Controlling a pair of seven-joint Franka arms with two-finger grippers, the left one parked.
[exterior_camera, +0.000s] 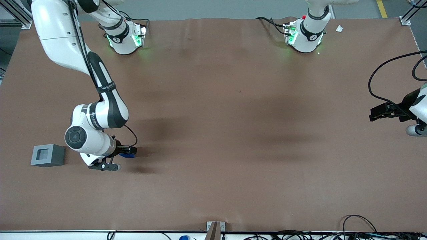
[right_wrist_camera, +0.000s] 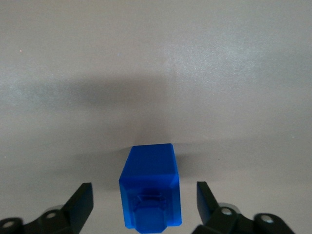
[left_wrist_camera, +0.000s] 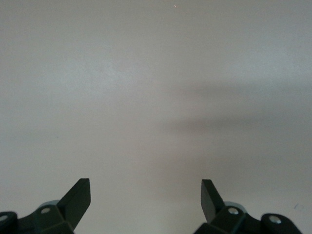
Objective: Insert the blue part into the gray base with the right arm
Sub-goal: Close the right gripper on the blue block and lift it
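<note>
The blue part (exterior_camera: 127, 155) lies on the brown table mat, its stepped stub pointing up at the wrist camera. In the right wrist view the blue part (right_wrist_camera: 151, 190) sits between the black fingers (right_wrist_camera: 83, 197) with a gap on each side. The right arm's gripper (exterior_camera: 128, 152) is low over the part and open, straddling it without touching; the right wrist view shows the gripper (right_wrist_camera: 145, 189) the same way. The gray base (exterior_camera: 48, 155) stands upright beside the wrist, farther toward the working arm's end of the table, with its square recess facing up.
The working arm's elbow and forearm (exterior_camera: 100, 86) reach over the mat above the part. A metal bracket (exterior_camera: 215, 228) sits at the table edge nearest the front camera. Black cables (exterior_camera: 383, 80) hang at the parked arm's end.
</note>
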